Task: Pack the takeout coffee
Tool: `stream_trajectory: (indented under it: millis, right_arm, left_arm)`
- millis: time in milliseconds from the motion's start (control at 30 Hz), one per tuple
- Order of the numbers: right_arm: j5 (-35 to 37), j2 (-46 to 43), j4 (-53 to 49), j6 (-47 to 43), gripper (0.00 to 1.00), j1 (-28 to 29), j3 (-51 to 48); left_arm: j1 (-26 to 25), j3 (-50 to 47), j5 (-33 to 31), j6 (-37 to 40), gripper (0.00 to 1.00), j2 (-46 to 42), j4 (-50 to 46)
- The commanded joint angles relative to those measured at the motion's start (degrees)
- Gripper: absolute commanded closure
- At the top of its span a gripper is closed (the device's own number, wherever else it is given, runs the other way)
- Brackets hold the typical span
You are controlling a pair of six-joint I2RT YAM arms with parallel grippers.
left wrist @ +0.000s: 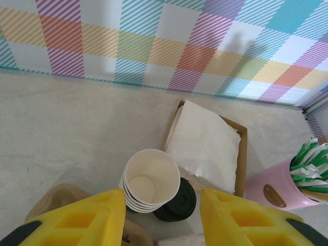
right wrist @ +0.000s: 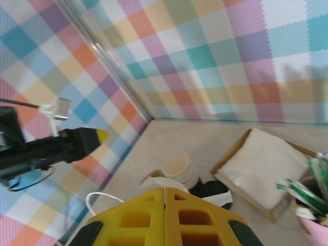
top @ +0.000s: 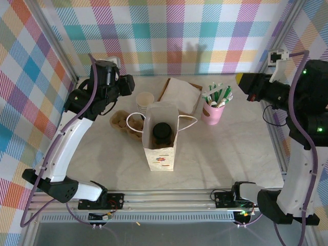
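Observation:
The takeout coffee (top: 162, 132), a small dark cup with a round black lid, stands inside the open white paper bag (top: 160, 154) at the table's middle. My left gripper (top: 128, 84) hangs behind and left of the bag, above the stack of lidless cups (top: 145, 101). In the left wrist view this gripper (left wrist: 161, 220) is open, its yellow fingers (left wrist: 77, 220) wide apart with nothing between them. My right gripper (top: 245, 80) is raised at the far right, away from the bag. Its yellow fingers (right wrist: 138, 218) are pressed together and hold a thin stick.
A cardboard cup carrier (top: 123, 122) lies left of the bag. A tray of white napkins (top: 180, 94) and a pink cup of green-and-white sticks (top: 213, 108) stand behind it. A black lid (left wrist: 179, 201) shows beside the cup stack (left wrist: 151, 179). The checked walls close in on three sides.

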Motion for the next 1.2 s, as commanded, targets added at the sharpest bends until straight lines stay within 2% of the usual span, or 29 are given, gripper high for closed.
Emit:
stream_trajectory:
  millis: [0,133,367,700,800,1033,1167]
  right_arm:
    - [-10.10,0.96,3.49,4.20,1.00,-0.33,1.37]
    - [-12.35,2.32,-0.47,4.40,1.00,-0.26,4.75]
    - [-16.07,0.40,4.39,8.61,1.00,-0.19,2.11]
    - [-16.93,3.25,8.59,13.62,1.00,2.55,5.06]
    - [-15.28,6.14,6.28,12.03,1.00,6.18,8.30]
    - [-10.17,16.67,-2.91,5.48,1.00,21.71,19.12]
    - [-10.24,20.29,-5.88,3.30,1.00,26.42,20.76]
  left_arm:
    - [0.51,-0.25,1.94,3.68,0.58,-1.59,0.91]
    - [0.55,-0.20,1.51,5.28,0.58,-2.30,-0.07]
    - [0.51,-1.79,2.20,7.98,0.58,-5.15,0.38]
    - [0.53,-4.67,1.44,10.23,0.58,-8.07,3.63]
    - [0.54,-3.78,1.10,11.38,0.58,-7.76,3.65]
    - [0.55,-4.47,0.32,11.84,0.57,-8.48,3.65]
    - [0.51,-6.21,-0.51,12.45,0.57,-10.19,3.54]
